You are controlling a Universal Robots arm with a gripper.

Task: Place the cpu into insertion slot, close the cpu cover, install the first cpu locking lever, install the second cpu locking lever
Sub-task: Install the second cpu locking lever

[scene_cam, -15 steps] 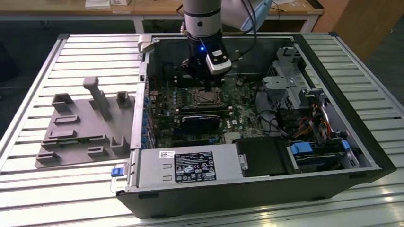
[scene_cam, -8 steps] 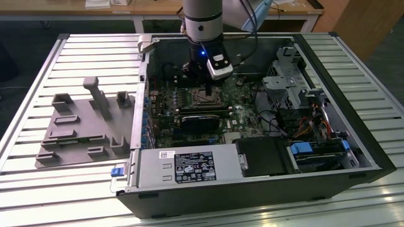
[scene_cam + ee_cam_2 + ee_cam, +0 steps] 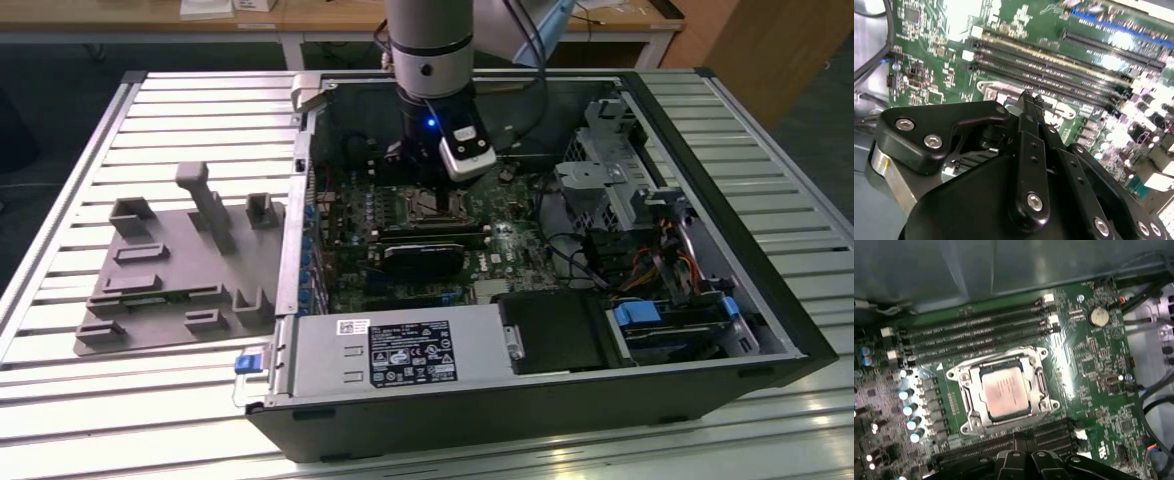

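- Inside the open case (image 3: 534,400), over the far part of the board (image 3: 514,245), the gripper (image 3: 427,183) hangs just above the socket.
- The claw tips (image 3: 1026,96) look pinched together in the second wrist view, and I can't see anything between them.
- The cpu (image 3: 1004,392) already sits in the socket. In the first wrist view its pale top faces up and looks square to the frame.
- The cover (image 3: 1040,385) looks to be lying down around the chip, window over the lid. I can't tell if it's fully flat.
- I can't pick out the levers for sure, so don't ask me whether they're latched.
- Risk one, my guess: if the chip is a hair off its seat, pushing down on the cover bends pins. These shots can't rule that out.
- Risk two: the closed tips are narrow. If they press on the cover off-centre, they could skid off the shiny metal onto the cpu or the board.
- Risk three: the ram slots (image 3: 979,330) sit right beside the socket on its far side, so a sideways slip lands on them.
- Risk four: loose cables (image 3: 587,262) lie toward the exterior view's right, near enough to snag on a wide swing.
- The grey tray (image 3: 174,280) on the table (image 3: 80,420) sits well apart at the exterior view's left, so no worry there.
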